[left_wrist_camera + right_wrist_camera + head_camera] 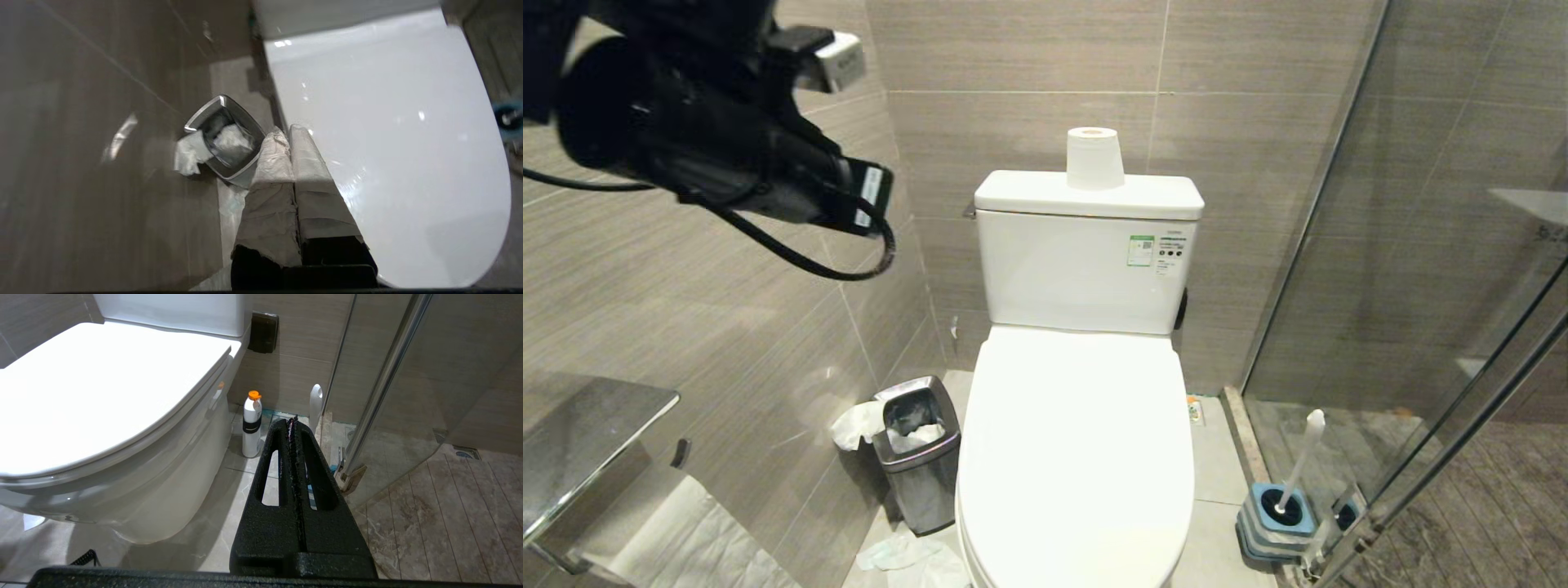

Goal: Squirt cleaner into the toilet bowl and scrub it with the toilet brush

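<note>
The toilet bowl [1078, 457] had its lid down. The left gripper [288, 132] hung high over the lid's edge, near the steel bin [919, 449], pinched tight and empty. The right gripper [291, 424] sat low, closed and empty. The toilet brush [1298, 465] stood in its blue holder [1278, 514] by the glass door [1421, 286].
</note>
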